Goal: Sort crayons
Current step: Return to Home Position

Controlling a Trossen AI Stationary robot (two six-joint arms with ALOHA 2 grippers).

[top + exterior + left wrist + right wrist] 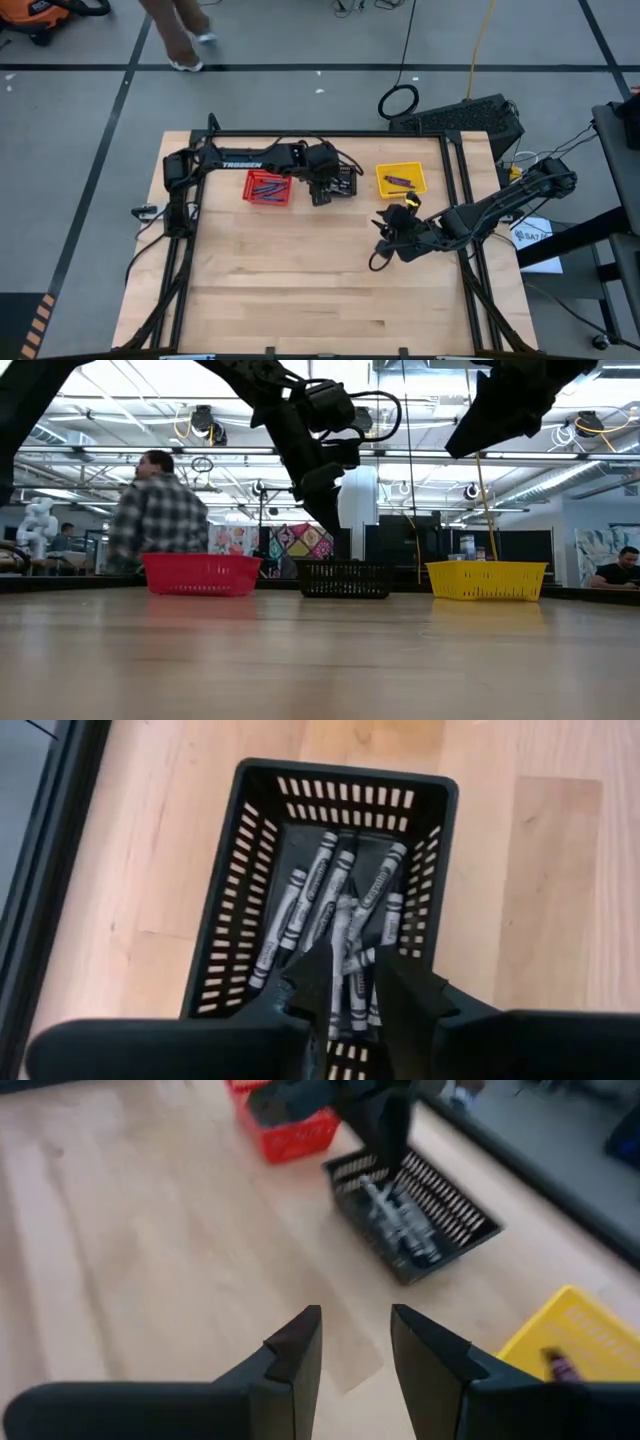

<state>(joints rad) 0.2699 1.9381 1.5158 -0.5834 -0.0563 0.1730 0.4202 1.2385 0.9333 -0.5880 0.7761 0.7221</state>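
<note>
Three small baskets stand in a row near the table's far edge: red (268,187), black (343,186) and yellow (401,180). Grey crayons (330,910) lie in the black basket (225,920), blue ones (266,188) in the red, and purple ones (398,180) in the yellow. My left gripper (352,965) hangs open just above the black basket, pointing steeply down, nothing between its fingers. My right gripper (355,1318) is open over bare wood, on the near side of the yellow basket (580,1340).
Black frame rails (455,200) run along the table's sides and far edge. The near half of the wooden table (320,300) is free room. A person (160,510) stands beyond the far edge. Cables and a black box (465,115) lie off the far right corner.
</note>
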